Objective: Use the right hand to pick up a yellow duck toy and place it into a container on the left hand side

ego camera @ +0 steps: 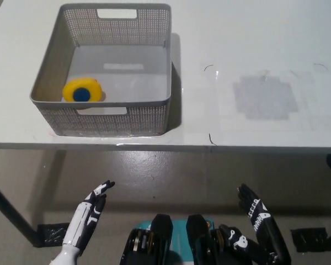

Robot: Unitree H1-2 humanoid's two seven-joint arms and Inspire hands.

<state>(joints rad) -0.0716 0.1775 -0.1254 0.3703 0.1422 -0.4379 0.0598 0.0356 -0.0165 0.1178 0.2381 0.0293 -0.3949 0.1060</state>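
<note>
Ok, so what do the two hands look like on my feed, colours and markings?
The left hand is white with slim fingers, dark patches between the segments and black fingertips. The right hand is black and glossy, with small white markings along the fingers and on the thumb side. No loose cables show on either.

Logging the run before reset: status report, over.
Left hand open, low, below table edge. Right hand open, empty, low. Yellow duck toy lies in the grey basket, front left corner. Nothing in the way.
</note>
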